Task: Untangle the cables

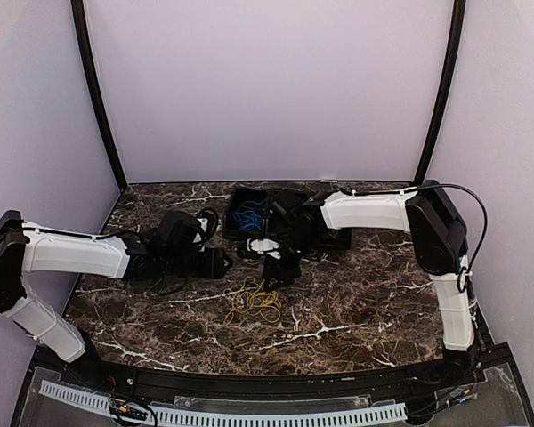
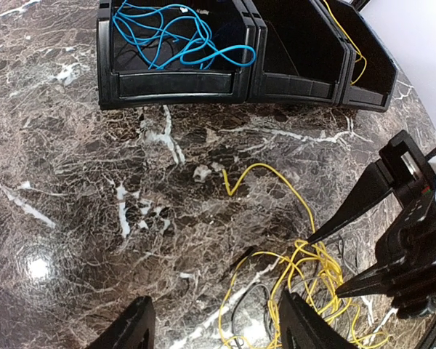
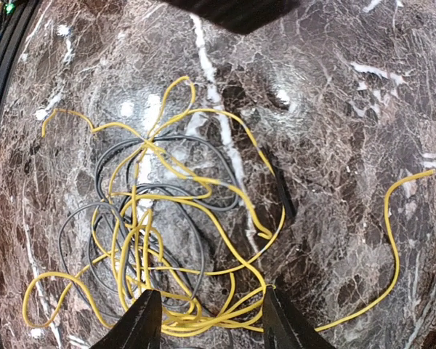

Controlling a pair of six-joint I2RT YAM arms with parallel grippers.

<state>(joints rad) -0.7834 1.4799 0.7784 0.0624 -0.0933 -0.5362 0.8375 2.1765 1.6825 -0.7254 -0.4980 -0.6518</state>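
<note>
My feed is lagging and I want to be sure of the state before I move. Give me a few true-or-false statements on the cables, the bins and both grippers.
1. The blue cable lies inside a black bin. True.
2. The yellow cable and the grey cable lie apart on the table. False: they cross through each other in one tangled pile.
3. The right gripper is open over that pile. True.
4. The left gripper is shut on a yellow cable. False: it is open, with nothing clamped between its fingers.
</note>
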